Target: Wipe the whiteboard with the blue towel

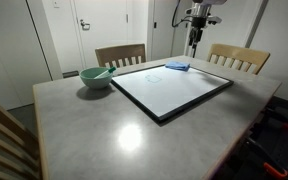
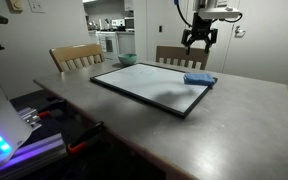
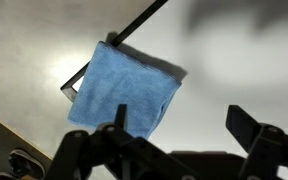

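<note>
**Towel on the board's far corner, gripper open above it**

Blue towel (image 1: 177, 66) lies flat near one corner of the whiteboard (image 1: 169, 92), at the end of the board farthest from the camera in an exterior view. In the wrist view the cloth (image 3: 124, 90) lies just beside the meeting of two black frame edges, with part of it on the white surface (image 3: 219, 90) and part over the frame. From the opposite side, an exterior view shows the same towel (image 2: 199, 80) on the corner of the board (image 2: 144, 85) nearest the arm.

The gripper (image 2: 199, 42) hangs above the towel, pointing down, with clear air between it and the cloth. Its fingers are spread wide and pinch nothing; in the wrist view the gripper (image 3: 179, 135) frames the lower part of the cloth.

The board rests on a grey table (image 1: 84, 135). A teal-green bowl (image 1: 95, 77) stands on the table just beside the board's other end, well apart from the towel. Two wooden chairs (image 1: 120, 54) (image 1: 239, 58) are drawn up to the table's far edge.
</note>
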{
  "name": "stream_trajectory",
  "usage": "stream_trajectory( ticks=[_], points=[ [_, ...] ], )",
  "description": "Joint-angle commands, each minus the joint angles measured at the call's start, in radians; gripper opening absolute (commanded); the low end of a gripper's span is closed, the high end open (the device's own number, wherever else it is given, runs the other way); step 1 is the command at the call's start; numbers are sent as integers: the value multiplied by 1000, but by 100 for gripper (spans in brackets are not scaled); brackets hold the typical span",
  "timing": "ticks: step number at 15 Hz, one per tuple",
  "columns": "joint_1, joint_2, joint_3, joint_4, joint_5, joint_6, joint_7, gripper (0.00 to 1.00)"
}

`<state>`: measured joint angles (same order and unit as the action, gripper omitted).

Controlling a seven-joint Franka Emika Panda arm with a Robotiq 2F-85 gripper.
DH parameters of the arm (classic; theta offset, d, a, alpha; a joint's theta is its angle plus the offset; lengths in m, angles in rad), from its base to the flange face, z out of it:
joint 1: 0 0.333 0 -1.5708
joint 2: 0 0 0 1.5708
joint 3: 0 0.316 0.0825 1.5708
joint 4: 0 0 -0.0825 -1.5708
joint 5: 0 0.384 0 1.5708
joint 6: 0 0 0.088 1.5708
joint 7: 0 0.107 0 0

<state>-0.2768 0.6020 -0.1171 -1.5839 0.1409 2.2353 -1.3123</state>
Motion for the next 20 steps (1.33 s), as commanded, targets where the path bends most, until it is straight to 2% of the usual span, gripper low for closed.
stream_trajectory(
  ticks=[1, 8, 16, 20],
  points=[
    [-60, 122, 54, 134, 24, -3, 31, 100],
    [-131, 298, 134, 300, 57, -88, 47, 100],
    [-48, 436, 95, 477, -94, -134, 145, 100],
    [-42, 475, 104, 519, -137, -120, 167, 100]
  ],
)
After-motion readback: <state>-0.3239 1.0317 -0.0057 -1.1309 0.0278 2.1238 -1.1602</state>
